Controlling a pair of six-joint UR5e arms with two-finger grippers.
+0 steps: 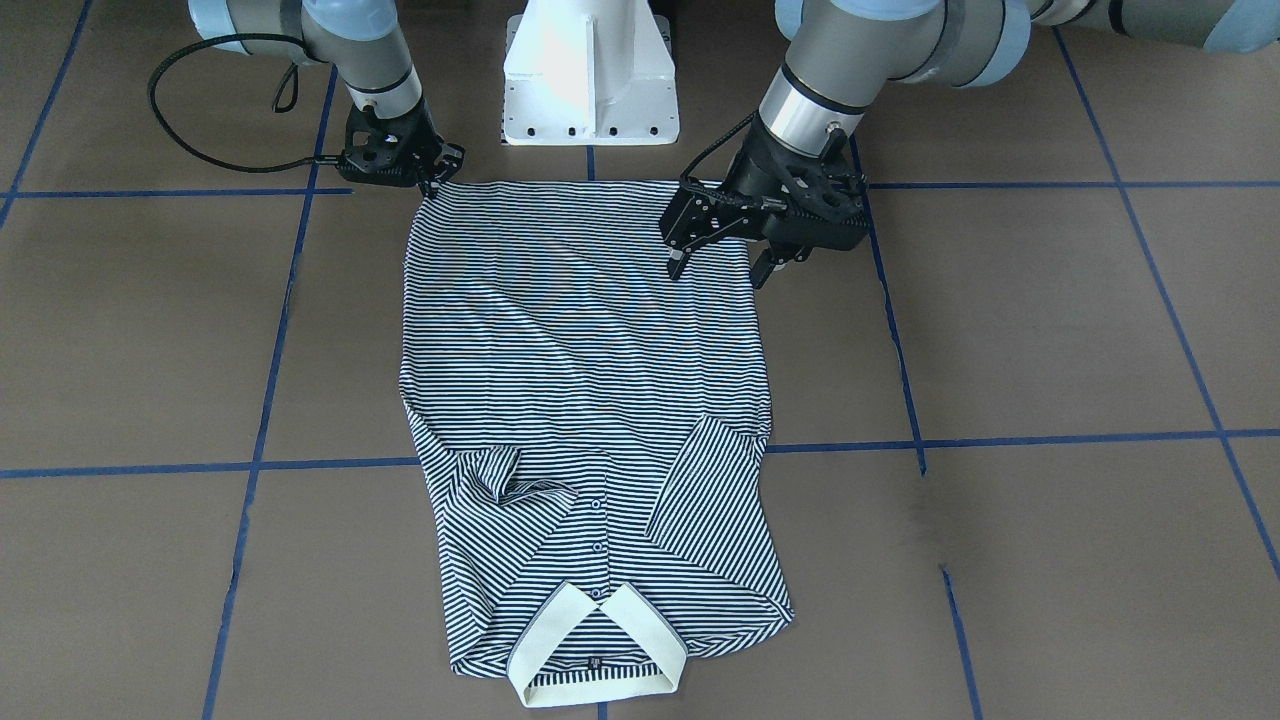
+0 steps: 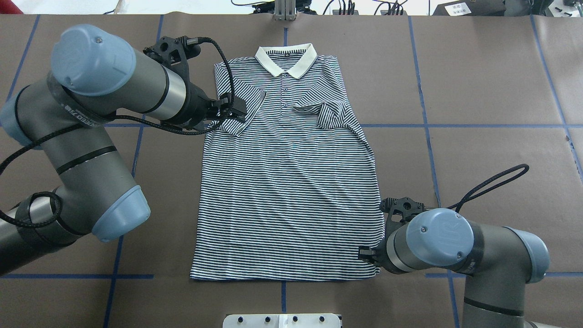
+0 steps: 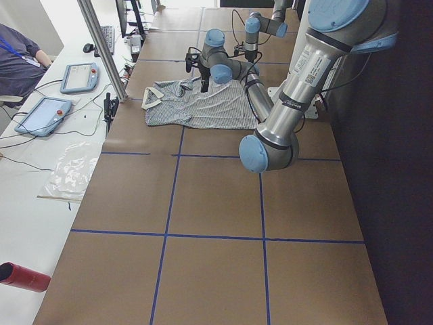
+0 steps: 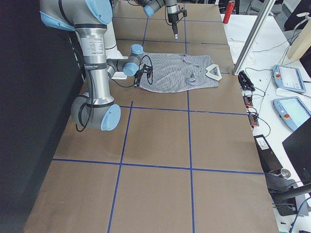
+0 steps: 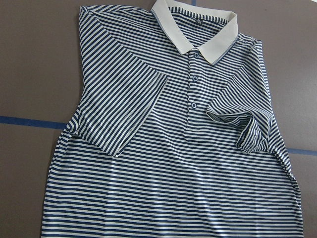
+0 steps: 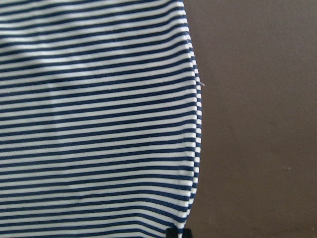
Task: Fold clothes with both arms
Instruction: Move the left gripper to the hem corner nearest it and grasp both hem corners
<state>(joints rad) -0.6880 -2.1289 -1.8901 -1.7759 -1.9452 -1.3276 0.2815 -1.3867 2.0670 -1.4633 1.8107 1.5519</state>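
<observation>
Polo shirt (image 2: 287, 182) lies flat on the brown table (image 2: 478, 91), sleeves folded in. Front camera catches the left gripper (image 1: 720, 272) raised, jaws spread. Overhead hides the right gripper (image 1: 437, 180), which looks pinched on the hem corner. White pedestal (image 1: 590, 80) sits just behind.

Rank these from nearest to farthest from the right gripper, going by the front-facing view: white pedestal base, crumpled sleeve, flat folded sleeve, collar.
From the right gripper, at the hem corner:
1. White pedestal base, just beyond the hem, at the robot's end.
2. Crumpled sleeve, on the gripper's own side of the shirt.
3. Flat folded sleeve, across the placket, on the robot's left.
4. Collar, at the shirt's far end.
</observation>
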